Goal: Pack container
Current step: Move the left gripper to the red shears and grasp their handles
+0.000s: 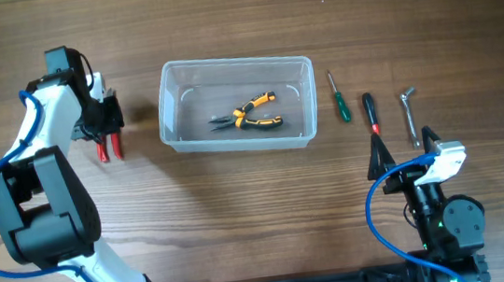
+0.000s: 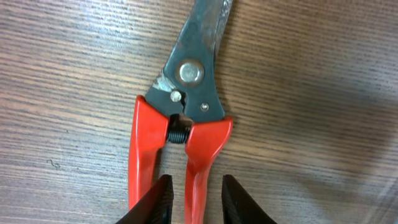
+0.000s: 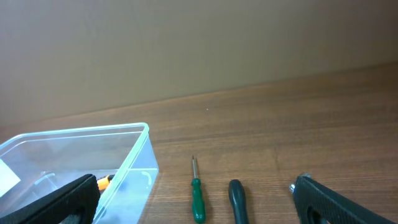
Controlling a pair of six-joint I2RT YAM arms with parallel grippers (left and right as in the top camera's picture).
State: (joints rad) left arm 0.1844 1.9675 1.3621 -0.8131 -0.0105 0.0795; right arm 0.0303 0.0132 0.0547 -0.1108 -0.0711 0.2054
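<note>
The clear plastic container stands mid-table with yellow-and-black pliers inside. Left of it lie red-handled shears, handles toward the near side. My left gripper is down over those handles. In the left wrist view its jaws stand narrowly open astride the right red handle, with a thin gap on each side; one fingertip sits between the two handles. My right gripper rests wide open at the near right, holding nothing. The right wrist view shows the container's corner.
Right of the container lie a green screwdriver, a black-and-red screwdriver and a metal hex key. The left arm's base and blue cable fill the near left.
</note>
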